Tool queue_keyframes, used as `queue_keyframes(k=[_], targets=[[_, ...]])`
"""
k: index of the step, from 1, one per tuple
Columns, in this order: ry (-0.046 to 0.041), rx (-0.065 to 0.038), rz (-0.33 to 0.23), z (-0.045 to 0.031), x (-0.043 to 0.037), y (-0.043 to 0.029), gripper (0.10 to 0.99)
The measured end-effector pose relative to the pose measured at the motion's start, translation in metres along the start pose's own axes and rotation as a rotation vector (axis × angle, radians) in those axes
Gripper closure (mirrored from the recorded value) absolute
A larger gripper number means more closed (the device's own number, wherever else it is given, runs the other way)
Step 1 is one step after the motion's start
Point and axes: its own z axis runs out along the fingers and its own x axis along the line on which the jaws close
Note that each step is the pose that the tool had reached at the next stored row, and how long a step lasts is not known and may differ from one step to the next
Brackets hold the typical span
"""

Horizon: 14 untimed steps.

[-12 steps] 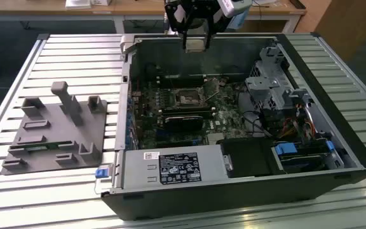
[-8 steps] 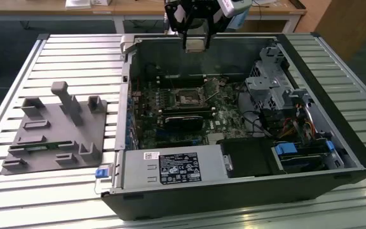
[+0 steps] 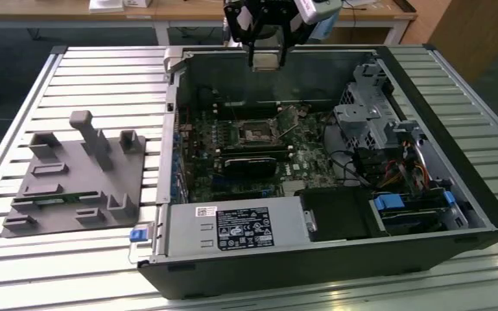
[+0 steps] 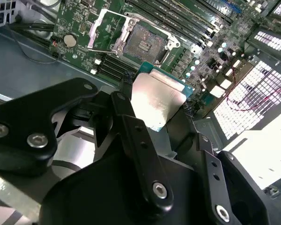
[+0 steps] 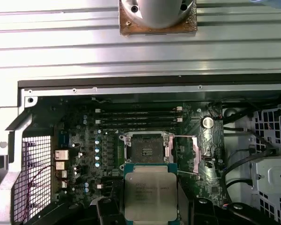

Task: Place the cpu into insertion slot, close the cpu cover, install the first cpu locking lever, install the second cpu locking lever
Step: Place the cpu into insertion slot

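Note:
My gripper (image 3: 264, 59) hangs above the far wall of the open computer case (image 3: 482, 214), shut on the cpu (image 4: 158, 99). The cpu is a flat square chip with a silver top, pinched by its edges between the black fingers (image 4: 131, 122). In the first wrist view the cpu (image 5: 149, 197) sits just short of the insertion slot (image 5: 147, 149), well above the board. The insertion slot (image 3: 256, 131) is a dark square socket with a silver rim on the green board, and it holds no chip (image 4: 143, 43). The cpu cover (image 5: 195, 154) lies swung open beside the socket (image 4: 103, 29).
A long black card (image 3: 249, 162) sits on the board just in front of the socket. Memory slots (image 5: 138, 117) run along its other side. A metal drive cage (image 3: 366, 110) and cables fill the exterior view's right; a power supply (image 3: 231, 227) is at the front. A grey fixture (image 3: 76, 175) stands outside on the slatted table.

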Motion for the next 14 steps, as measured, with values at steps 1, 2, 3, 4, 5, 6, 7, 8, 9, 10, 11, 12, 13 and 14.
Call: queue_keyframes(k=[1, 2, 3, 4, 5, 6, 7, 8, 9, 10, 11, 12, 13, 14], targets=[[-0.001, 0.0, 0.012, 0.0, 0.0, 0.0, 0.545], [-0.0021, 0.0, 0.024, 0.0001, 0.0, 0.0, 0.545], [-0.0033, 0.0, 0.038, 0.0001, 0.0, 0.0, 0.545], [-0.0046, 0.0, 0.051, 0.0002, 0.0, -0.0001, 0.545], [-0.0058, 0.0, 0.065, 0.0003, 0.0, -0.0001, 0.545], [-0.0072, 0.0, 0.079, 0.0004, 0.0, -0.0001, 0.545], [-0.0083, 0.001, 0.092, 0.0005, 0.0, -0.0001, 0.545], [-0.0096, 0.001, 0.106, 0.0006, 0.0, -0.0001, 0.545], [-0.0108, 0.001, 0.118, 0.0007, 0.0, -0.0001, 0.545], [-0.012, 0.001, 0.131, 0.0008, 0.0, -0.0001, 0.545], [-0.0131, 0.001, 0.144, 0.0008, 0.0, -0.0001, 0.545], [-0.0143, 0.002, 0.157, 0.0009, 0.0, -0.0001, 0.545], [-0.0155, 0.002, 0.17, 0.001, 0.0, -0.0001, 0.545], [-0.0167, 0.002, 0.182, 0.001, 0.0, -0.0001, 0.545]])
